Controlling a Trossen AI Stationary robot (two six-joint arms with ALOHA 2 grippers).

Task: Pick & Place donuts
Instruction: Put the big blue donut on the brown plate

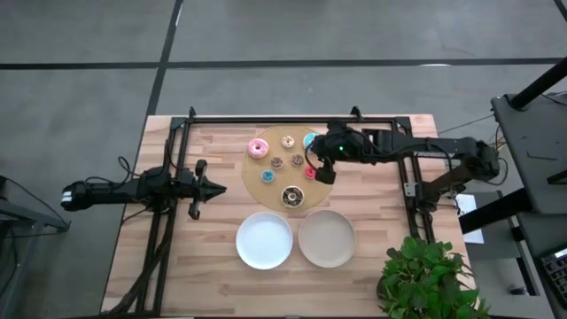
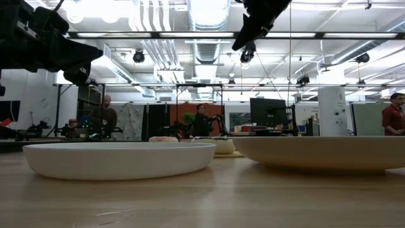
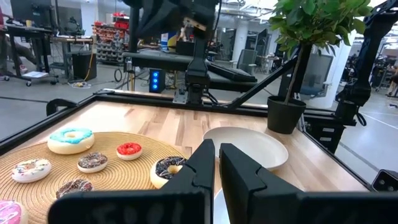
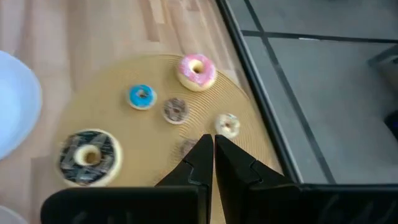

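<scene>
The donuts all sit on the round wooden board point(image 1: 285, 168) at the middle of the table, and the right claw point(image 4: 212, 151) hangs above them with its two fingers pressed together, holding nothing.

Nearest to it, almost straight below the fingertips, is the light blue donut; a small brown one is half hidden by the fingers. Just ahead of the tips lies a small tan donut point(image 4: 228, 125) and beside that another small brown one point(image 4: 176, 110). To one side, closer to the white plate point(image 4: 12, 102), sits the big chocolate donut point(image 4: 87, 156) with pale sprinkles. Farther out are the small blue donut point(image 4: 141, 96) and, farthest, the big pink one point(image 4: 197, 70) near the board's edge. The light blue donut point(image 3: 71, 139) and a small red one point(image 3: 129, 149) show only from the other arm's side; in the overhead view they lie under or beside the right arm.

The coming pick is a reach, not a straight drop, and the fingers would first have to spread. The rings are round and lie flat, so no turning of the wrist seems needed.

The left claw point(image 3: 214, 163), also closed and empty, waits well off the board's other side; the right arm is clearly nearer. Two plates, the white one point(image 1: 264, 240) and a beige one point(image 1: 327, 237), stand beyond the board toward the table's front edge.
</scene>
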